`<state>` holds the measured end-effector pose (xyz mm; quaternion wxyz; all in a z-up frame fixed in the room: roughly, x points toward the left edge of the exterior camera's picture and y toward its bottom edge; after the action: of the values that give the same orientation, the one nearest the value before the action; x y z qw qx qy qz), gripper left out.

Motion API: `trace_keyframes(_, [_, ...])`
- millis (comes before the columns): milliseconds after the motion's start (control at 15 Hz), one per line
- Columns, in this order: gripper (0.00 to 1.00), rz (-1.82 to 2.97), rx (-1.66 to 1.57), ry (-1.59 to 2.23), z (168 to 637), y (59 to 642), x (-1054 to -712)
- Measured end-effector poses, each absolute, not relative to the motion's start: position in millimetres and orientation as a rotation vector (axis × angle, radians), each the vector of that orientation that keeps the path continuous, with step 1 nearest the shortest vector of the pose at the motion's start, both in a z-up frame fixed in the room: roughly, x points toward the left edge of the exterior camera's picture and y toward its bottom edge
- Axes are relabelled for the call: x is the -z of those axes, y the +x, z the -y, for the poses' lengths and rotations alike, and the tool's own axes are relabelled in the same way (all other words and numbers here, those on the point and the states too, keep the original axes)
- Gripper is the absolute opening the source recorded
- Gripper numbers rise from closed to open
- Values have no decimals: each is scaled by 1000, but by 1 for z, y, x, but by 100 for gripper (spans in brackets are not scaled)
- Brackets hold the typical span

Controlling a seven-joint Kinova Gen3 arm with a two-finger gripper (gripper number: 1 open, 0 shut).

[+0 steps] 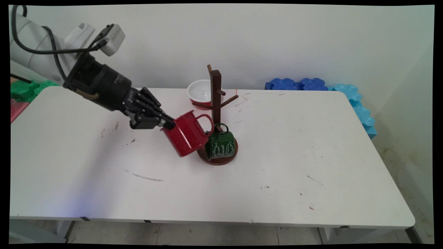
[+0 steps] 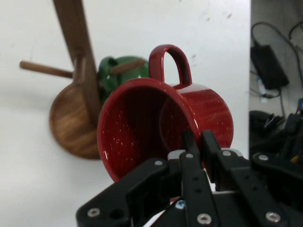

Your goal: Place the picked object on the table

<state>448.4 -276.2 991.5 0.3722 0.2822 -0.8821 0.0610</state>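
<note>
Red speckled mug [image 1: 187,135] tilted in the fingers [image 2: 191,142], handle beside wooden rack [image 1: 216,103].

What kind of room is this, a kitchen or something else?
Probably a robot test room, not a kitchen: a bare white table against a plain wall, foam blocks stacked behind it, and a cabled gripper holding a red mug beside a mug tree.
</note>
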Motion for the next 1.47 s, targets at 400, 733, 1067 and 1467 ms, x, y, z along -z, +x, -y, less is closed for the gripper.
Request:
trace_keyframes(400, [0, 2351, -230, 710, 282, 471, -989])
trace_keyframes(733, [0, 2432, -319, 665, 292, 490, -982])
trace_keyframes(1067, [0, 2508, -416, 580, 304, 503, -971])
trace_keyframes(1467, [0, 2588, -523, 438, 318, 509, -951])
